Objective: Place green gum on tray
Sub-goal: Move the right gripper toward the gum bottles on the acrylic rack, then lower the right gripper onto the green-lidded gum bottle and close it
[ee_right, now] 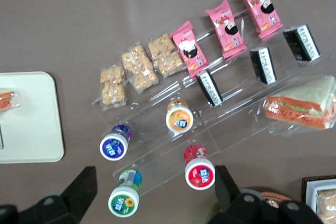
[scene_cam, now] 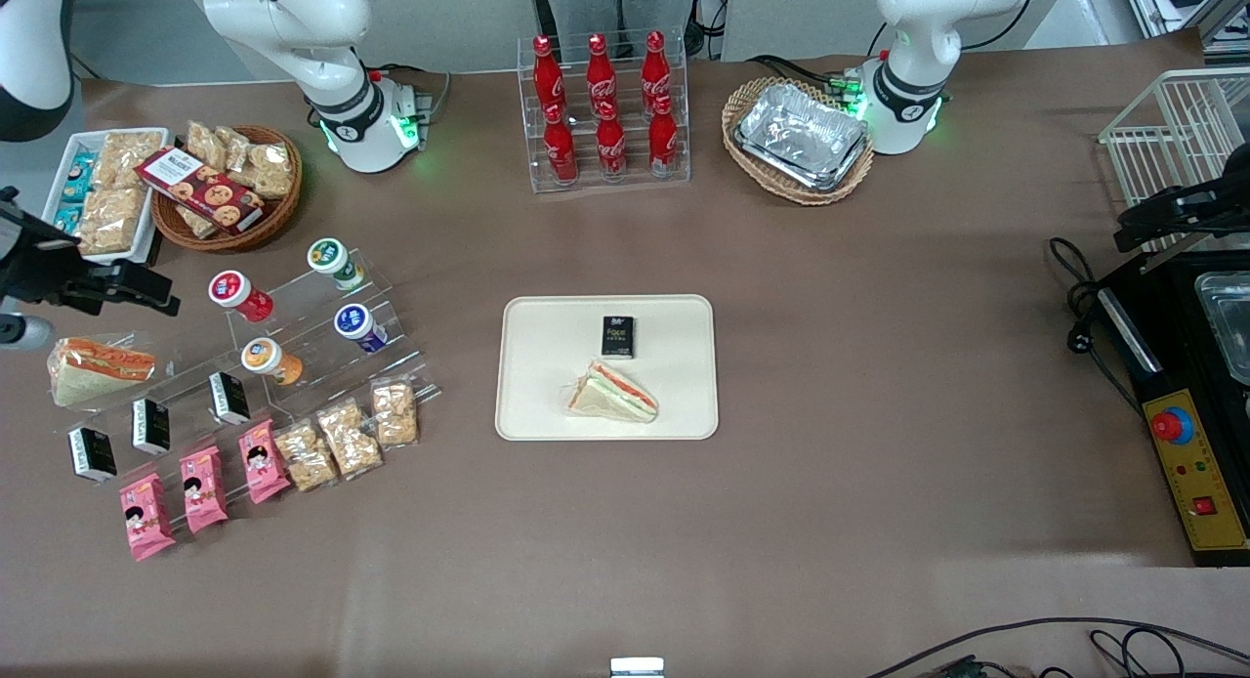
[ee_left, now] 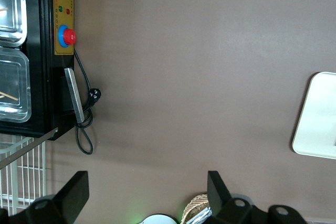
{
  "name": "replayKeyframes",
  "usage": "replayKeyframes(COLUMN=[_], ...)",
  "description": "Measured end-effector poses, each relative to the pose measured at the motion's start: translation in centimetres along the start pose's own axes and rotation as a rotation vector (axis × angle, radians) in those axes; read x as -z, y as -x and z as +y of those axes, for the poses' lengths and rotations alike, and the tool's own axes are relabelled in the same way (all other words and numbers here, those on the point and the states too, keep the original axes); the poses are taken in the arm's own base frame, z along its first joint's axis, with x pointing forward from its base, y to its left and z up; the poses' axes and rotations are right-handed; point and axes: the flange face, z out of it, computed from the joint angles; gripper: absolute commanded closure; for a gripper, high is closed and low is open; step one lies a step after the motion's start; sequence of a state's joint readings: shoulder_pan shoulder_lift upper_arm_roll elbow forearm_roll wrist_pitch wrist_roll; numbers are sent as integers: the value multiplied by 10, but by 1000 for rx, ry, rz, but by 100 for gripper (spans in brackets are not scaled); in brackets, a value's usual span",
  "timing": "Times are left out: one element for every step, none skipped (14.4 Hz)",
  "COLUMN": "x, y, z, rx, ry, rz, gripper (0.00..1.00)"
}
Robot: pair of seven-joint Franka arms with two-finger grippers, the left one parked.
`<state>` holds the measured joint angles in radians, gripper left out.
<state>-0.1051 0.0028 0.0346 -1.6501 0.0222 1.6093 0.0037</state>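
Since the green gum (scene_cam: pixel 333 261) is a small rigid bottle resting tilted on the top step of the clear stepped display rack (scene_cam: pixel 322 336), it should prove light and stiff, with smooth plastic that may slip; I judge the best hold is across its green body just below the lid. The red-lidded bottle (scene_cam: pixel 237 294) sits beside it, the blue-lidded bottle (scene_cam: pixel 357 325) a step nearer the camera. The tray (scene_cam: pixel 547 404) lies well apart. The gripper (ee_right: pixel 152 192) hangs above the rack, jaws spread wide, empty. In the front view it is cut off.
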Motion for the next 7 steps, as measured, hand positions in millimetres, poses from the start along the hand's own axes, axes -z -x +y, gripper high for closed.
replayKeyframes(x=[-3,-6,-9,-12,-16,-22,-29], y=[6,13,22,34,48,62,79], z=[-3,-8,-14,-21,-30,-40,-49], rx=[-9,-15,-19,-28,-43,-53,-57], ry=[1,2,3,4,5,6,7], rz=[-1,10,21,32,45,58,70], gripper=[0,0,0,0,0,0,0])
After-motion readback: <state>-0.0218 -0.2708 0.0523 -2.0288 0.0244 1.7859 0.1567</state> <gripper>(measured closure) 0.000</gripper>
